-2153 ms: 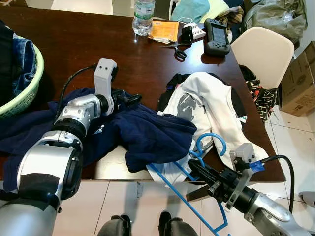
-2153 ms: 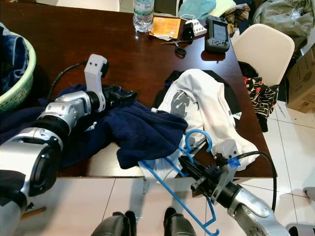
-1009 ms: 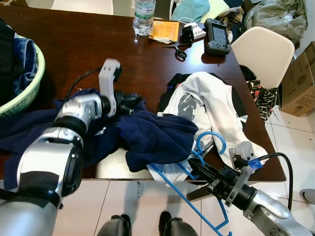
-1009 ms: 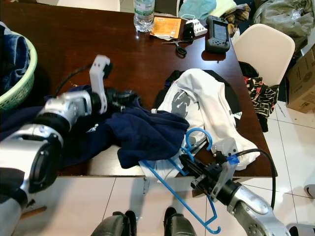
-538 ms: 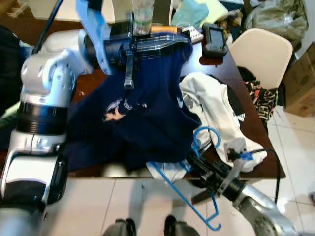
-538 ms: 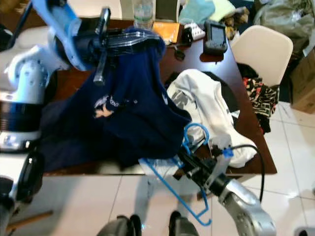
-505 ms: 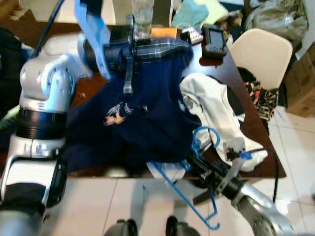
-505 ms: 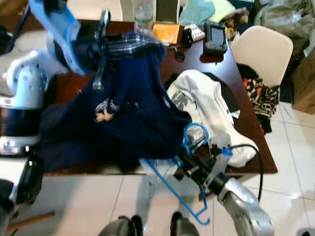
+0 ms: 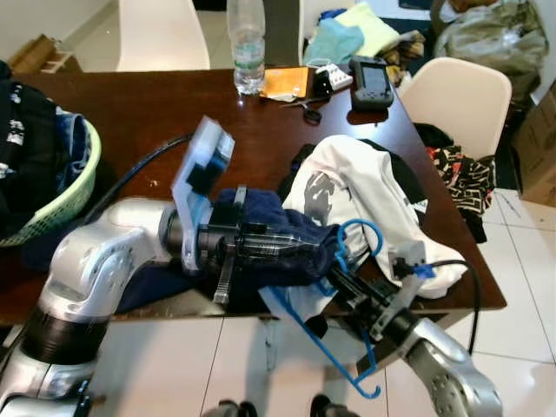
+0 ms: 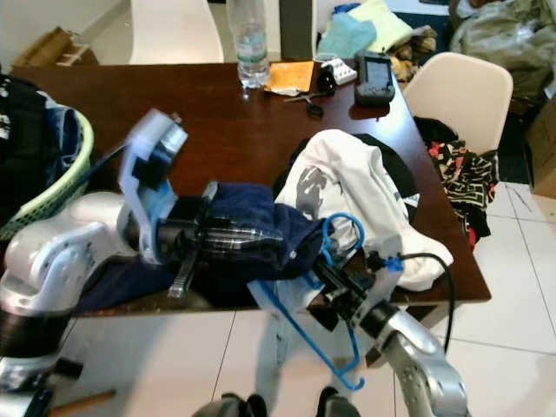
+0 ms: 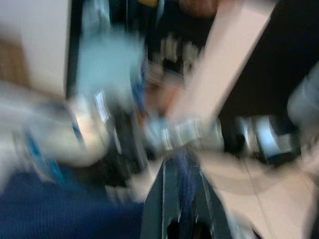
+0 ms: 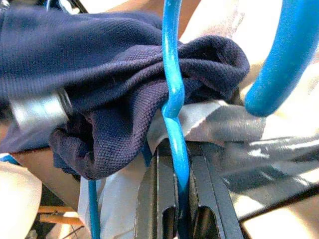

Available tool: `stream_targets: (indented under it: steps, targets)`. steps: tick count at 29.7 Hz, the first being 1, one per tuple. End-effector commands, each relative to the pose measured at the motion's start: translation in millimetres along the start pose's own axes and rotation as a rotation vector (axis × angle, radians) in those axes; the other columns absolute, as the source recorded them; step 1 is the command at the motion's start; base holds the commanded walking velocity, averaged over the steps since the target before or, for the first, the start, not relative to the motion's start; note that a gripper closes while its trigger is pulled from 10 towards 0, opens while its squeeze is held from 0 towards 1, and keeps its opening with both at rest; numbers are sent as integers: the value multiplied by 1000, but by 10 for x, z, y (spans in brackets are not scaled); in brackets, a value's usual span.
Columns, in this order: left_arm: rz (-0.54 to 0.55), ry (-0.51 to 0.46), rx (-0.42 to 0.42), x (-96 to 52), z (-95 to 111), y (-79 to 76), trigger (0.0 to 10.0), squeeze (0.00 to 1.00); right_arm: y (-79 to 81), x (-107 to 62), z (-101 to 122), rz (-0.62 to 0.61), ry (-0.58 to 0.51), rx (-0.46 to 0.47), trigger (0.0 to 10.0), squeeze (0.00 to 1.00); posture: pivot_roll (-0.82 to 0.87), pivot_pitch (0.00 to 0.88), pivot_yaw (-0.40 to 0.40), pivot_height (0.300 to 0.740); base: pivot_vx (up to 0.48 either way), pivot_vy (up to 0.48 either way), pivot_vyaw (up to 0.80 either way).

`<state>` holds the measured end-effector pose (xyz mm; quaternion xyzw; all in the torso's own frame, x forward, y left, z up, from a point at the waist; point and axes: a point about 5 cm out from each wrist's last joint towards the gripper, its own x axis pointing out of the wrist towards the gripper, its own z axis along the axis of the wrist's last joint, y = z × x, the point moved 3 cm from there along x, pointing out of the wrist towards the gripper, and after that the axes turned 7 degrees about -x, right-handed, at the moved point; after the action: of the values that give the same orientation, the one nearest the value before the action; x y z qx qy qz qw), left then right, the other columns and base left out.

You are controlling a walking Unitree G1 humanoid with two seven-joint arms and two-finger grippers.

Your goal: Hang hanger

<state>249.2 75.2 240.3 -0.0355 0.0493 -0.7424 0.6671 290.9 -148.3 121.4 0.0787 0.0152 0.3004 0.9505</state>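
A blue wire hanger (image 9: 317, 334) hangs past the table's front edge, its hook (image 9: 360, 236) up against the clothes. My right gripper (image 9: 340, 285) is shut on the hanger's neck; in the right wrist view the blue wire (image 12: 174, 144) runs between the two fingers (image 12: 154, 199). A navy shirt (image 9: 287, 252) is bunched over my left gripper (image 9: 308, 250), which reaches across raised above the table near the front edge, right beside the hanger hook. Its fingers seem closed on the navy cloth. The left wrist view is blurred. A white printed shirt (image 9: 365, 187) lies behind the hook.
The dark wood table (image 9: 130, 113) carries a green laundry basket (image 9: 69, 195) at left, with a bottle (image 9: 248, 52), scissors (image 9: 306, 109) and a black device (image 9: 369, 82) at the back. A beige chair (image 9: 452, 95) stands at right, and tiled floor lies below.
My left arm has lifted and moved across, bringing the navy shirt to the table's front edge beside the hanger. The right gripper keeps hold of the hanger. The camera has shifted.
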Motion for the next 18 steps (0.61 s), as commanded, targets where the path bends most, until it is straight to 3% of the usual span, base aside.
stream_targets:
  steps: [1,2,3,4,8,12,18]
  targets:
    - [1,40,-27,49,-120,-39,2118,0,-87,-38,-138,-69,44,17,10000,0,49,192,65,740,-465,0,0]
    - [29,51,-65,82,-238,-20,4235,0,-89,-29,-138,-67,41,19,10000,0,50,192,65,740,-480,0,0]
    - [29,51,-65,82,-238,-20,4235,0,-89,-29,-138,-67,41,19,10000,0,50,192,65,740,-480,0,0]
    - [64,49,-108,120,-349,8,10000,0,-92,-20,-139,-66,37,20,10000,0,52,193,66,740,-480,0,0]
    - [169,10,-198,229,-547,104,10000,0,-94,-12,-130,-65,28,20,10000,0,45,193,68,740,-478,0,0]
    - [209,-30,-261,337,-647,90,10000,0,-113,-23,-131,-72,21,24,10000,0,43,191,70,740,-476,0,0]
    - [234,-33,-293,383,-762,75,10000,0,-135,-39,-153,-80,16,31,10000,0,43,186,72,740,-476,0,0]
